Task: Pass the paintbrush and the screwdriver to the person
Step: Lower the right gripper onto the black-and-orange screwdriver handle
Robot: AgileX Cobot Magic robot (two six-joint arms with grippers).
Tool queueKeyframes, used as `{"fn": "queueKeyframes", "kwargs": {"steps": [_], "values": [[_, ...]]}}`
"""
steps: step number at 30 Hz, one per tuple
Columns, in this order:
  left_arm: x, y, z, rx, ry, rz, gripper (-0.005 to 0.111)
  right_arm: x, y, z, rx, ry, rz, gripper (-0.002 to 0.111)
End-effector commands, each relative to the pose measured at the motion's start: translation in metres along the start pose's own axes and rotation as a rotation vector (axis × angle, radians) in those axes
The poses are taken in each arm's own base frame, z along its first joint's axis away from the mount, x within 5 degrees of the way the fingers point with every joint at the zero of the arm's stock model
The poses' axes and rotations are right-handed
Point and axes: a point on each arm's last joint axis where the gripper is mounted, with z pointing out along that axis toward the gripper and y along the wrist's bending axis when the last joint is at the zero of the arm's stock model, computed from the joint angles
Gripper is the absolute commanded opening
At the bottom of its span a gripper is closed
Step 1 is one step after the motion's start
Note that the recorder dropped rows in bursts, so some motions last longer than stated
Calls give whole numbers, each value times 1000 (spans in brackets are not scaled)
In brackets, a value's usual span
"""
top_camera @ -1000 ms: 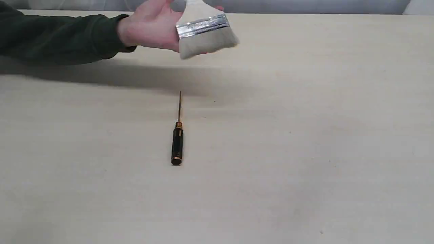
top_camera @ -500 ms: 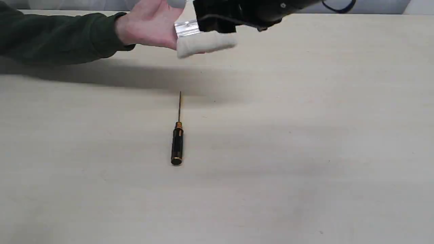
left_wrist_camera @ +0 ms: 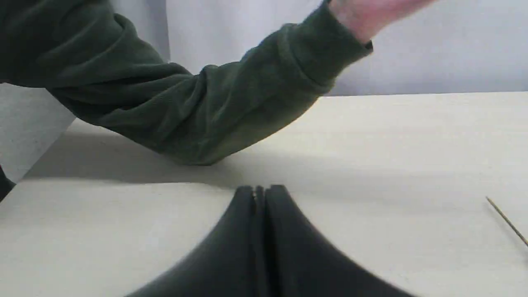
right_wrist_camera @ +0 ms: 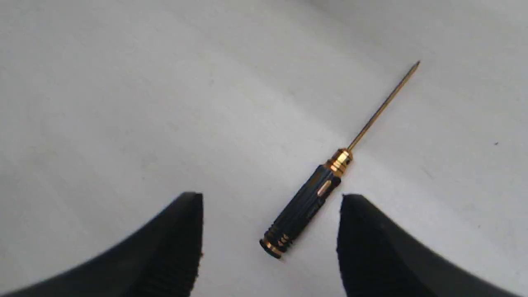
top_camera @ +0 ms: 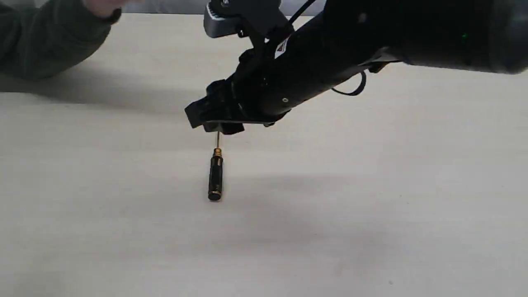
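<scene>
Green sleeve at the far left: the person point(top_camera: 45, 41) is now lying back toward the far left corner. The bare hand point(top_camera: 103, 5) is only just showing at the far edge, where half a second ago it was reaching to the middle. The paintbrush that was at that hand is no longer showing in any view.

In the left wrist view the left fingers point(left_wrist_camera: 243, 214) are pressing together with nothing between them, well above the tabletop point(top_camera: 371, 206).

At the middle the screwdriver point(top_camera: 215, 173) is lying flat where it was before, handle near and shaft pointing far.

The right arm point(top_camera: 350, 45) is now reaching in from the right. It has come down from the far edge, and its black head is hanging over the shaft and hiding the tip. In its wrist view the right fingers point(right_wrist_camera: 173, 239) are standing wide apart, and the black handle is lying between them without touching either.
</scene>
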Motion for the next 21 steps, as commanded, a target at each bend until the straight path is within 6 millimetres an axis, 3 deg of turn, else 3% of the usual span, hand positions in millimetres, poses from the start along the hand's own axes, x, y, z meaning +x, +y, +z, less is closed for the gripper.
{"fn": "queueKeyframes", "kwargs": {"steps": [1, 15, 21], "values": [[0, 0, 0, 7, -11, -2, 0, 6, -6, 19, 20, 40, 9, 51], [0, 0, 0, 7, -11, -2, 0, 22, -23, 73, 67, 96, 60, 55], [0, -1, 0, 8, -8, -5, 0, 25, -28, 85, 81, 88, 64, 55]]}}
